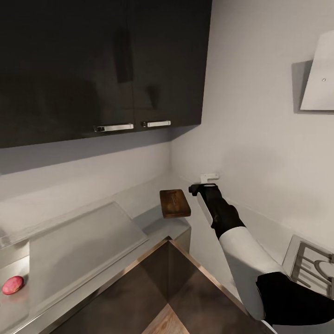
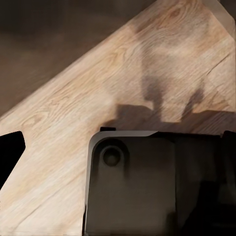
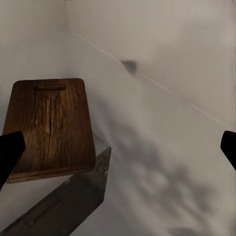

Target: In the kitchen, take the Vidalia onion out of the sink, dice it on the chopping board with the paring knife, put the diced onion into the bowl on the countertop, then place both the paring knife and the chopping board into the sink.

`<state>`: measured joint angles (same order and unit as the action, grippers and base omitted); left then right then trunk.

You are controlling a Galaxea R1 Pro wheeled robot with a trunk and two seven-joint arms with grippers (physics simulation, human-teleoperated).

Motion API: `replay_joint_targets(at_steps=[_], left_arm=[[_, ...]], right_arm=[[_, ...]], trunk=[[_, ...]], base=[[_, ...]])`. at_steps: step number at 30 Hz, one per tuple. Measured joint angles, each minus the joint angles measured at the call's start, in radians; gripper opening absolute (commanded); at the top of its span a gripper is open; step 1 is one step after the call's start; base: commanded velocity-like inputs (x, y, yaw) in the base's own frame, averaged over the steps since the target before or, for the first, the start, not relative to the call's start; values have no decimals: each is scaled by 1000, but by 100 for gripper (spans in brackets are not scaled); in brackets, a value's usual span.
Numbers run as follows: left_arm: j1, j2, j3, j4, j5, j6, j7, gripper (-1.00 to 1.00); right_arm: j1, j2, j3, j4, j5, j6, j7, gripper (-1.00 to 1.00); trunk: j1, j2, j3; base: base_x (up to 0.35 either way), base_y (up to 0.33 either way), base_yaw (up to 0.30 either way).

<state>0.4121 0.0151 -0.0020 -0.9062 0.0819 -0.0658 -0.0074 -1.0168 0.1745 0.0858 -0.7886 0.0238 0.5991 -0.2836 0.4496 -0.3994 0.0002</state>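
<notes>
Clearly the right arm reaches forward through the middle right of the head view, its right tool (image 1: 204, 189) ending just right of the chopping board (image 1: 175, 203), which lies on the pale worktop (image 1: 139, 197) near the corner where two walls meet. In the right wrist view the dark fingertips (image 3: 10, 150) stand at opposite edges of the frame, so that tool is spread wide and holds nothing; the board (image 3: 51, 125) sits in the left half of that frame, its slot hole at the far end, its long axis running away from the camera and roughly in line with the fingers. The tool seems level with or slightly above the board and beside it, not yet around it. The Vidalia onion (image 1: 12, 285), a pinkish lump, rests at the lower left of the head view on a pale surface that may belong to the sink (image 1: 14, 306), well apart from the board and from the right arm. The left wrist view looks down on wooden floor (image 2: 73, 113) and a dark robot part; whether the left tool is spread or pressed together cannot be told.
</notes>
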Motion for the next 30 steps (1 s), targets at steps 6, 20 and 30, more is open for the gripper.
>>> replay_joint_targets(at_steps=[6,20,30], left_arm=[[0,0,-1,32,0,0,1,100],[0,1,0,61,0,10,4,100],[0,-5,3,87,1,14,5,100]], right_arm=[[0,0,1,-6,0,-2,0,100],[0,0,0,27,0,-119,1,100],[0,0,1,27,0,-124,-2,100]], trunk=[[0,0,0],[0,0,0],[-1,0,0]], base=[[2,-1,0],[33,0,0],[319,0,0]])
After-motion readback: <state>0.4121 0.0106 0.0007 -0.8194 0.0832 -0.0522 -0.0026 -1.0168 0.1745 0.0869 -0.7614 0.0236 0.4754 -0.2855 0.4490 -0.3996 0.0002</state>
